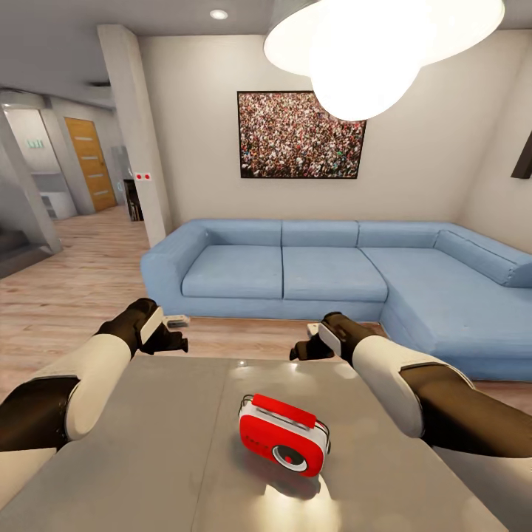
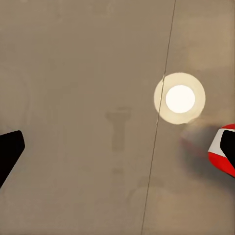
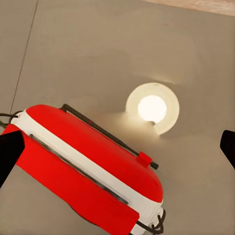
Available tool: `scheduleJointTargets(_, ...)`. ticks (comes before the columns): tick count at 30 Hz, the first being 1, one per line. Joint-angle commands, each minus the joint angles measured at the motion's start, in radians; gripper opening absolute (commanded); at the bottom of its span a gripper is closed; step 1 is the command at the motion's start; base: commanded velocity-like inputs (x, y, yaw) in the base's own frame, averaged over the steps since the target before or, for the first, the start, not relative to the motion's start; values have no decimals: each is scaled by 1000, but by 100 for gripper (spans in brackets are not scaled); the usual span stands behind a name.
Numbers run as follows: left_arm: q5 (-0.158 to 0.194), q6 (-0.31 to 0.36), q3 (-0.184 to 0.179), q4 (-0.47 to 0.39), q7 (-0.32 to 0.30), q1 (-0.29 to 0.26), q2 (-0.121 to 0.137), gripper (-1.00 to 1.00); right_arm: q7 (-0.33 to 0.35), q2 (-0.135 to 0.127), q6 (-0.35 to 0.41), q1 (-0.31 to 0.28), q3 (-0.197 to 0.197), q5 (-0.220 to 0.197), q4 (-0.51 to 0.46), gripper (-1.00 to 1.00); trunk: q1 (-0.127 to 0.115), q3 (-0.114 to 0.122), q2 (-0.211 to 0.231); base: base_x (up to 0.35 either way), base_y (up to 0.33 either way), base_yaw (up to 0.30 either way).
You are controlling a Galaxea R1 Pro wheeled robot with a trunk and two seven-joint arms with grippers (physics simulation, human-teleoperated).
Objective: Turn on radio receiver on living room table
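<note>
The radio receiver (image 1: 284, 436) is small and red with white trim and a round dial with a red centre. It lies on the glossy grey table (image 1: 148, 458), near the middle. Both arms reach over the table's far edge. My left gripper (image 1: 177, 332) hovers open to the radio's far left. In the left wrist view the left gripper (image 2: 117, 152) looks down on bare tabletop, with the radio (image 2: 218, 152) at one edge. My right gripper (image 1: 304, 341) is open just beyond the radio. The right wrist view shows the right gripper (image 3: 117, 149) spread above the radio (image 3: 88, 166), not touching it.
A blue L-shaped sofa (image 1: 332, 273) stands beyond the table, under a framed crowd picture (image 1: 299, 134). A big white pendant lamp (image 1: 377, 44) hangs overhead, and its glare (image 3: 152, 108) reflects in the tabletop. Wood floor (image 1: 74, 288) runs left past a pillar (image 1: 137, 133) to a hallway.
</note>
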Motion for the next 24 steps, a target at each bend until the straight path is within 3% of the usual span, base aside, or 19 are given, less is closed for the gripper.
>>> scheduleJointTargets(1,0,0,0,0,0,0,0,100,0,0,0,0,0,0,0,100,0,0,0,0,0,0)
scheduleJointTargets(14,0,0,0,-1,0,0,0,100,-2,26,0,16,2,3,0,100,0,0,0,0,0,0)
scheduleJointTargets(24,0,0,0,0,0,0,0,100,-4,36,-1,51,3,59,0,100,0,0,0,0,0,0)
